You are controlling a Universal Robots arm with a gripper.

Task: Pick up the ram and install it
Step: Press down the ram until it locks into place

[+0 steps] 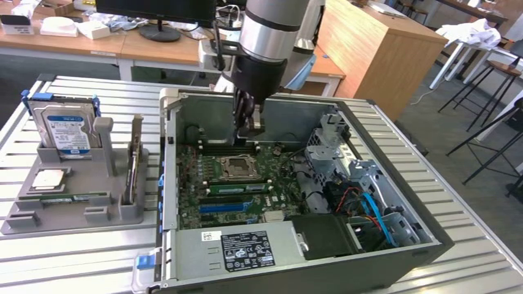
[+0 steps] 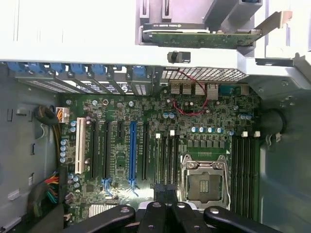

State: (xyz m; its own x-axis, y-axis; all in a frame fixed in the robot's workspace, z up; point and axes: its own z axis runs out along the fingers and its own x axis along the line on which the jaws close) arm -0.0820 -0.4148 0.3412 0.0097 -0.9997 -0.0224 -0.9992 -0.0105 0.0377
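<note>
Silver-and-black arm (image 1: 266, 37), black end effector (image 2: 165, 213)

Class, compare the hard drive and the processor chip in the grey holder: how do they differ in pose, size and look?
The hard drive stands upright in its slot, while the processor chip lies flat. The hard drive is clearly larger than the processor chip. The hard drive carries a blue and white label, whereas the processor chip shows a plain silver square face. Both sit in the grey holder on the exterior view's left.

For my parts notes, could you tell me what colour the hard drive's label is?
Blue and white, clearest in the exterior view: hard drive.
</note>
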